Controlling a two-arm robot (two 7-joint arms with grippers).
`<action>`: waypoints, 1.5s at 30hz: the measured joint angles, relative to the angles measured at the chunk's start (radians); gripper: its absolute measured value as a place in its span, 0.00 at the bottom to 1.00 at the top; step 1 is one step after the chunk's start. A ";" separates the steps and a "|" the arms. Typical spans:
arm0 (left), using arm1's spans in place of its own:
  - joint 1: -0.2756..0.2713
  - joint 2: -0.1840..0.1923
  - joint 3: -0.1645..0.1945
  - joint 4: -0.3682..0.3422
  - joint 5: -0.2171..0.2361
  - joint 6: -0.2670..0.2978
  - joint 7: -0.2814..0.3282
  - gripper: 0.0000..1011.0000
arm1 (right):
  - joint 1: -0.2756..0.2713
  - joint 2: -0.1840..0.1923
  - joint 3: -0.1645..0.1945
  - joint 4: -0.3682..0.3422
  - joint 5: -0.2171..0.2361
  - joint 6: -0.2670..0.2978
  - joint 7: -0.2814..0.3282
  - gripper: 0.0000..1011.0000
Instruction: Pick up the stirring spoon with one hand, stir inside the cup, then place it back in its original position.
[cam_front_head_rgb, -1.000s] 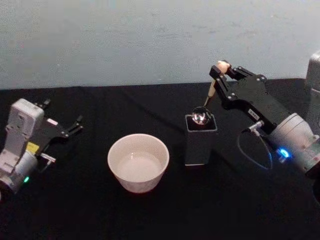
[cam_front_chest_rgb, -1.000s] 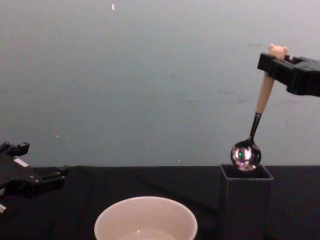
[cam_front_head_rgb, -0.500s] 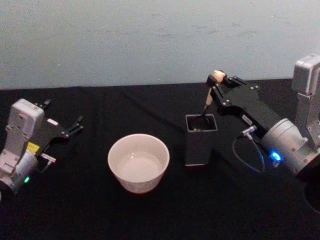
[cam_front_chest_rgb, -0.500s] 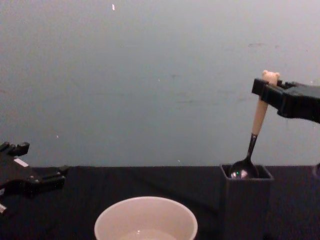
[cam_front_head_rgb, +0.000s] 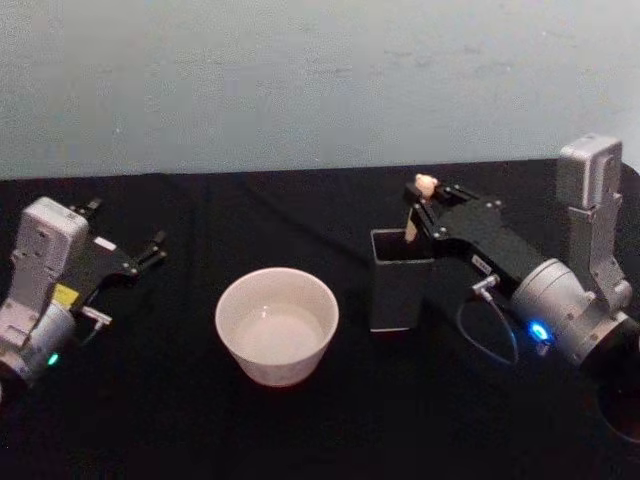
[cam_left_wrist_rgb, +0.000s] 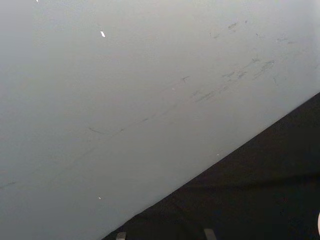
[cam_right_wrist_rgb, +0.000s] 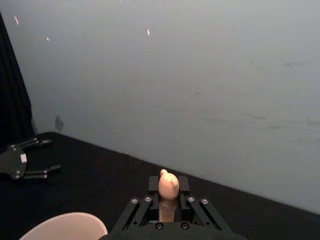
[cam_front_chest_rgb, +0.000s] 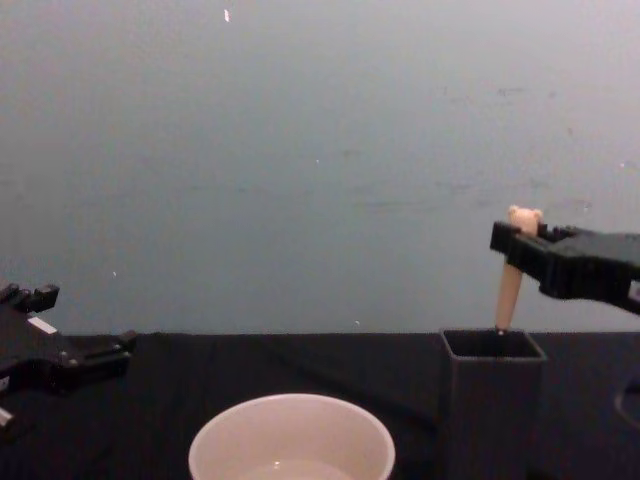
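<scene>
While the right gripper (cam_front_head_rgb: 424, 203) hangs just above the dark grey square holder (cam_front_head_rgb: 398, 295), its fingers are pinched closed on the stirring spoon (cam_front_head_rgb: 413, 226). It grips the top of the cream handle, right under the tiny bear head (cam_front_head_rgb: 425, 184). In the right wrist view that bear head (cam_right_wrist_rgb: 168, 184) pokes up between the two black fingers, so the right gripper (cam_right_wrist_rgb: 168, 204) clearly has it.

The spoon is mostly down inside the holder. From the chest view the beige handle (cam_front_chest_rgb: 509, 293) runs from the right gripper (cam_front_chest_rgb: 521, 243) down to the back edge of the holder (cam_front_chest_rgb: 492, 400), and that's all you get. The metal stem and bowl are hidden inside, so I can't tell whether the bowl touches the bottom. The spoon isn't quite upright: its top leans a little to the holder's right.

The cup (cam_front_head_rgb: 277, 325) stands to the left of the holder, near it but not touching, and a touch closer to the robot. There's a pale flat surface low inside it; I can't tell what it is.

The left gripper (cam_front_head_rgb: 125, 228) is parked way off to the holder's left, well past the cup, low over the black table (cam_front_head_rgb: 200, 430). Its fingers are spread wide with nothing between them. The chest view shows the same: the left gripper (cam_front_chest_rgb: 75, 325) splayed open, well apart from the holder.
</scene>
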 joint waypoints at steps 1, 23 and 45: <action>0.000 0.000 0.000 0.000 0.000 0.000 0.000 0.99 | 0.000 -0.001 -0.001 0.003 -0.001 0.001 0.000 0.22; 0.000 0.000 0.000 0.000 0.000 0.000 0.000 0.99 | 0.005 -0.015 -0.004 0.058 -0.006 0.028 0.000 0.22; 0.000 0.000 0.000 0.000 0.000 0.000 0.000 0.99 | 0.007 -0.017 -0.003 0.058 -0.004 0.033 -0.004 0.22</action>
